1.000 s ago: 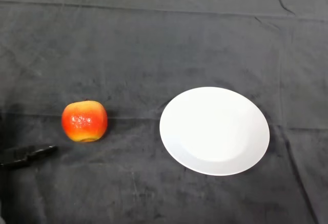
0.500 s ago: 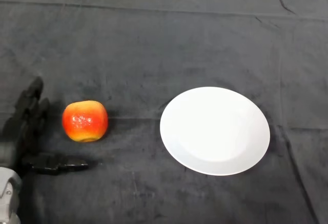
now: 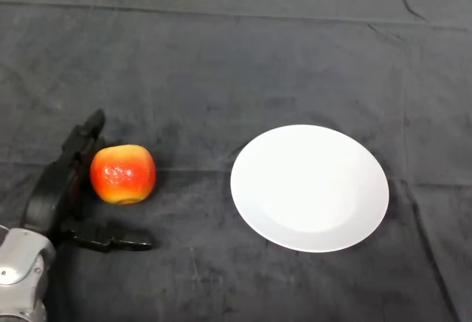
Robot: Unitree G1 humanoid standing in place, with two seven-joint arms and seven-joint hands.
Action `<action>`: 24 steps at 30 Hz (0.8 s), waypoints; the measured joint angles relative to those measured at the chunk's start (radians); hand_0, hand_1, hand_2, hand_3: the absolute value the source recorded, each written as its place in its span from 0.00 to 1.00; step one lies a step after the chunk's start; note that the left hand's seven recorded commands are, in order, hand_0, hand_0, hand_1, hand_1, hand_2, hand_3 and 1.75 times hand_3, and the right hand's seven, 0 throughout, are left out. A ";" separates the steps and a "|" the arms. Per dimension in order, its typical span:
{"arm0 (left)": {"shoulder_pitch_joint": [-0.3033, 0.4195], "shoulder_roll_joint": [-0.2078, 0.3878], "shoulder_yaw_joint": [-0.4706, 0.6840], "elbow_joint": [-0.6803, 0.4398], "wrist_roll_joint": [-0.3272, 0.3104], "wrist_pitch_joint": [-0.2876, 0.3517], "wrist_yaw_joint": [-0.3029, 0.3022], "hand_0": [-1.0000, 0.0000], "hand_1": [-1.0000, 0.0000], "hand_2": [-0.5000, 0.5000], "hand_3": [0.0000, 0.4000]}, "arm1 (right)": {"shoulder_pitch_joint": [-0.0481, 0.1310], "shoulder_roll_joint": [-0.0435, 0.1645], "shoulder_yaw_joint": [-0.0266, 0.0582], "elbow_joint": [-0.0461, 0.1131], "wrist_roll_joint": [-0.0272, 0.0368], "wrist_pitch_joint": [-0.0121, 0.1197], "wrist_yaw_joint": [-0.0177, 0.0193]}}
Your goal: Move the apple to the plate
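Red and yellow, the apple [image 3: 122, 173] sits on the dark-clothed table [image 3: 243, 57], just right of the robot hand [image 3: 57, 189] and well left of the white plate [image 3: 309, 187]. The robot hand is open and holds nothing: its fingers [image 3: 83, 136] reach along the apple's far-left side, its thumb [image 3: 112, 239] lies near of it. Whether the fingers touch the apple cannot be told. The apple is round, with no long axis to favour.

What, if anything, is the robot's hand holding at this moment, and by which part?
Nothing is held. The left hand is open around the apple, fingers on its left side and thumb below it, not closed on it. The plate is bare.
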 measured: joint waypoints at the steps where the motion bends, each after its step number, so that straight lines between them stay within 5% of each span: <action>1: -0.001 0.000 -0.011 0.000 0.006 -0.007 0.007 0.00 0.13 0.43 1.00 | 0.000 0.000 0.0000 0.000 0.0000 0.000 0.0000; 10: -0.027 -0.020 -0.060 0.000 0.044 -0.013 0.054 0.00 0.02 0.49 1.00 | 0.000 0.000 -0.0001 0.000 0.0000 0.000 0.0000; 24: -0.070 -0.094 -0.176 0.001 0.069 -0.054 0.078 0.00 0.00 0.50 1.00 | 0.000 0.000 0.0000 0.000 0.0000 0.000 0.0000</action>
